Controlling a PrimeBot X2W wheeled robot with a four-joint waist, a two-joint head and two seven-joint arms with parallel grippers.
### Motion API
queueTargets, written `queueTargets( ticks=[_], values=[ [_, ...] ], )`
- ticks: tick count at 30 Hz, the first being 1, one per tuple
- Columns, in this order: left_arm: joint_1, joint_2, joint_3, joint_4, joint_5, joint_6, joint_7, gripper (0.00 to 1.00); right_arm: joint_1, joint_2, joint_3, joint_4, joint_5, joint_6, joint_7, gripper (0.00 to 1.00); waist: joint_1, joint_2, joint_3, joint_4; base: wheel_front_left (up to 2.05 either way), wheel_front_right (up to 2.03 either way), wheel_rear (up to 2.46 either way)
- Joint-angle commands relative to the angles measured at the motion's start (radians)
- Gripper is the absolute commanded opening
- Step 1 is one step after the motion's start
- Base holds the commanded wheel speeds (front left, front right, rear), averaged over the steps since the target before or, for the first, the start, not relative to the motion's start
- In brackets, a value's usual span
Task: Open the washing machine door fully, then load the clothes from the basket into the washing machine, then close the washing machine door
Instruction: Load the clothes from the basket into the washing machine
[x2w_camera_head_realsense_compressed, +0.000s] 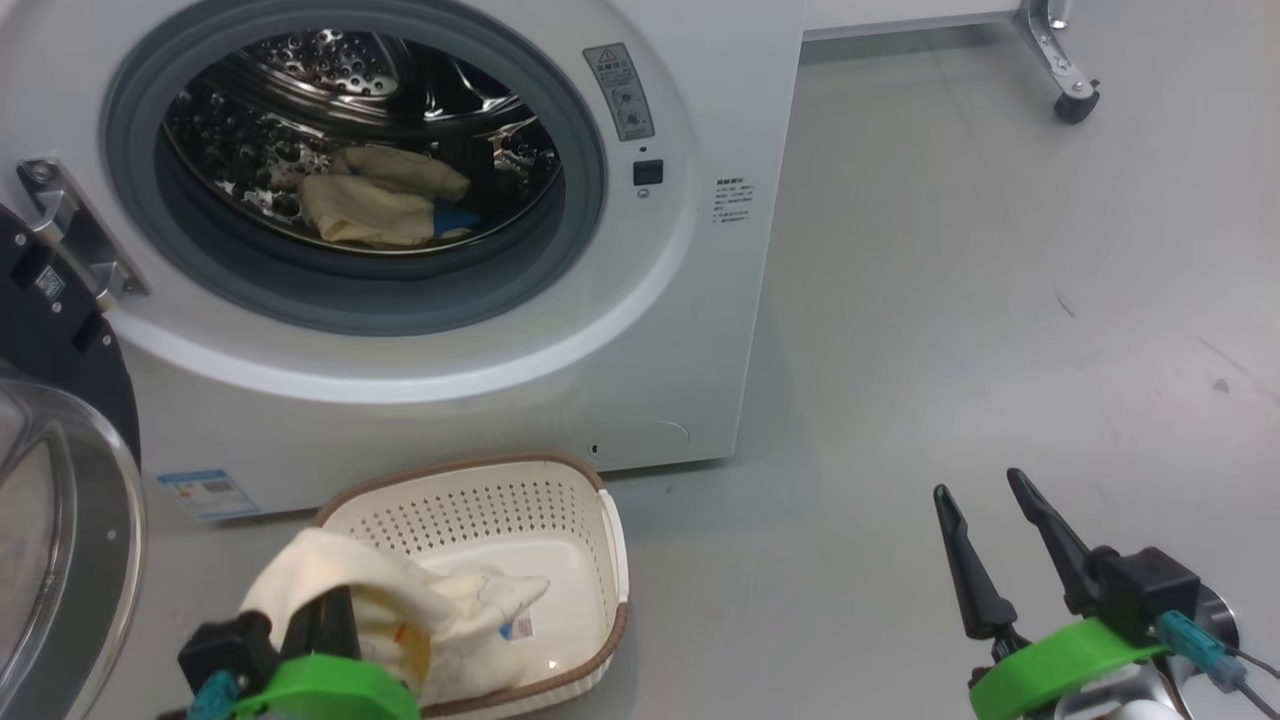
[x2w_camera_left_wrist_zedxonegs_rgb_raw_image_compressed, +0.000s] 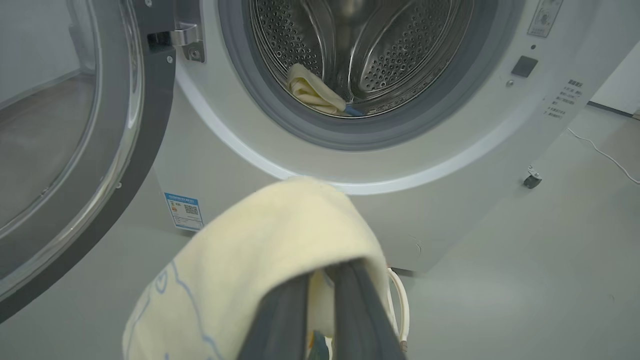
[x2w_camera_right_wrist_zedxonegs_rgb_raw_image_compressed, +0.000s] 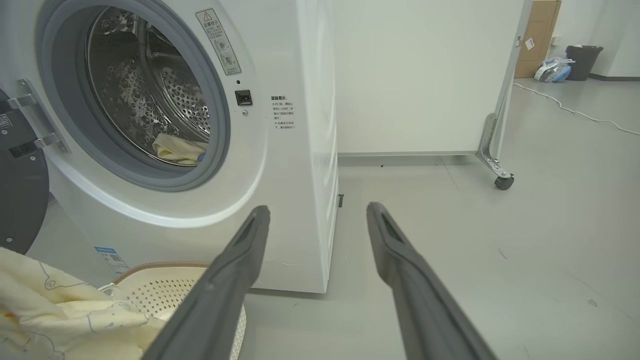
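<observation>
At nine o'clock in the head view the washing machine door (x2w_camera_head_realsense_compressed: 70, 520) stands swung wide. Its black rim and domed glass are cut by the frame edge, and it hangs on a metal hinge (x2w_camera_head_realsense_compressed: 75, 240). At seven o'clock the left pincer (x2w_camera_head_realsense_compressed: 325, 615) is clamped on the clothes (x2w_camera_head_realsense_compressed: 420, 600). The pale yellow fabric drapes over its fingers and trails into the basket (x2w_camera_head_realsense_compressed: 600, 520), which sits on the floor near the base of the washing machine (x2w_camera_head_realsense_compressed: 700, 250). A label sticker (x2w_camera_head_realsense_compressed: 520, 627) shows on the basket's bare bottom. The left wrist view adds thin blue line drawings on the held fabric, with cloth caught between the two close-set fingers. It also gives a low look straight into the round opening. At eleven o'clock a second yellow piece (x2w_camera_head_realsense_compressed: 375, 205) with a blue patch lies low in the steel drum (x2w_camera_head_realsense_compressed: 330, 60), behind the grey rubber ring. A blue sticker (x2w_camera_head_realsense_compressed: 205, 492) sits at the machine's lower left corner. At four o'clock the right pincer (x2w_camera_head_realsense_compressed: 978, 488) hangs spread open, gripping nothing, above the bare grey floor (x2w_camera_head_realsense_compressed: 950, 300). The right wrist view adds a white panel (x2w_camera_right_wrist_zedxonegs_rgb_raw_image_compressed: 425, 75) on a castor (x2w_camera_right_wrist_zedxonegs_rgb_raw_image_compressed: 504, 181), a cable (x2w_camera_right_wrist_zedxonegs_rgb_raw_image_compressed: 575, 112) and a dark bin (x2w_camera_right_wrist_zedxonegs_rgb_raw_image_compressed: 582, 62) at one o'clock. Open floor runs from the machine's right edge to that castor.
</observation>
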Motion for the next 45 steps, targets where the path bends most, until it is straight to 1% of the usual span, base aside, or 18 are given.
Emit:
queueTargets(
  ticks=[1,9,10,20,26,34,45],
  values=[
    [-0.095,0.023,0.042,-0.026,0.018,-0.008,-0.014,0.00,-0.053,-0.010,0.031,-0.034,0.001,0.004,-0.007,1.00,0.0001,0.0000,0.018,-0.004,0.00,0.00,0.00],
    [-0.266,0.045,0.045,0.017,0.049,-0.015,-0.014,0.00,-0.097,-0.008,0.058,-0.033,0.015,0.004,-0.007,1.00,0.0001,0.0000,0.084,-0.032,0.00,0.00,0.00],
    [-0.266,0.045,0.045,0.017,0.049,-0.015,-0.014,0.00,-0.097,-0.008,0.058,-0.033,0.015,0.004,-0.007,1.00,0.0001,0.0000,0.084,-0.032,0.00,0.00,0.00],
    [-0.532,0.086,0.022,0.117,0.091,-0.034,-0.002,0.00,-0.156,-0.006,0.100,-0.027,0.038,0.004,-0.007,1.00,0.0001,0.0000,0.175,-0.085,0.00,0.00,0.00],
    [-0.713,0.112,0.020,0.208,0.111,-0.040,0.001,0.00,-0.189,-0.006,0.140,-0.022,0.066,0.004,-0.007,1.00,0.0001,0.0000,0.240,-0.123,0.00,0.00,0.00],
    [-0.927,0.137,0.026,0.379,0.131,-0.047,-0.010,0.00,-0.233,-0.005,0.187,-0.019,0.090,0.004,-0.007,1.00,0.0001,0.0000,0.328,-0.171,0.00,0.00,0.00],
    [-1.133,0.220,0.049,0.565,0.168,-0.046,-0.014,0.00,-0.291,-0.005,0.246,-0.023,0.106,0.004,-0.007,1.00,0.0001,0.0000,0.461,-0.230,0.00,0.00,0.00]
  ],
)
